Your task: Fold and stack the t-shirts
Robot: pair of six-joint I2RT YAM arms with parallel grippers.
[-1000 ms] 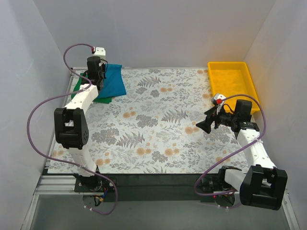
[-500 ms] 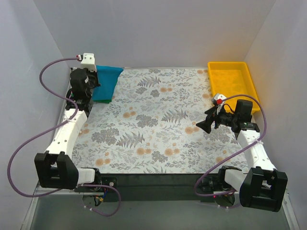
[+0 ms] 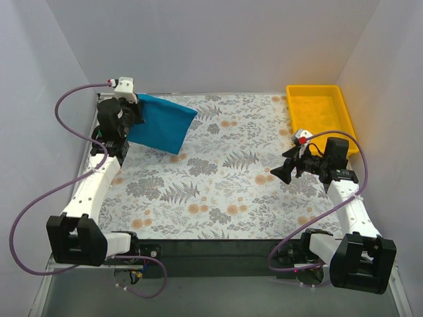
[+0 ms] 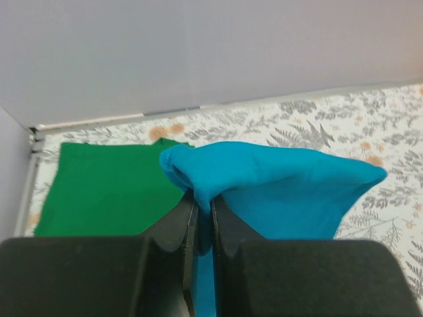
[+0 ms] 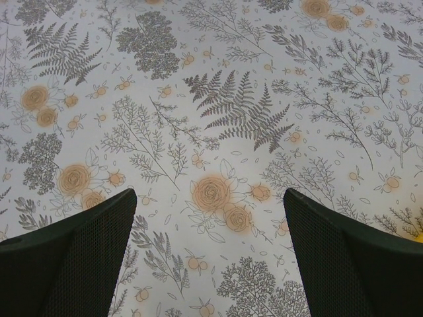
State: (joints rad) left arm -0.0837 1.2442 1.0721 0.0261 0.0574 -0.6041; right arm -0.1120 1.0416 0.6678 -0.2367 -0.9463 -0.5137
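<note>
My L gripper (image 4: 203, 210) is clamped on the teal-blue shirt (image 4: 284, 191). Jaws nearly together, a fold of cloth pinched between them and bunching over the tips. From the pinch the shirt spreads out to the right in wrist cam. In top cam the same gripper (image 3: 129, 116) sits at the far-left corner of the floral mat (image 3: 218, 185), and the teal shirt (image 3: 162, 125) runs from it toward centre as a flat-ish panel. Can't tell if its far edge touches the mat.

Green shirt (image 4: 106, 195) lies flat on the mat just beyond and left of the pinch, close to the back wall (image 4: 198, 53). It's partly covered by the teal one on its right side.

My R gripper (image 5: 210, 264) is spread wide w/ nothing in it, only floral print between the fingers (image 5: 73, 264). Top cam: it (image 3: 280, 174) hangs over the mat's right side, well apart from both shirts, w/ the yellow tray (image 3: 320, 112) behind it at the far-right corner.
</note>
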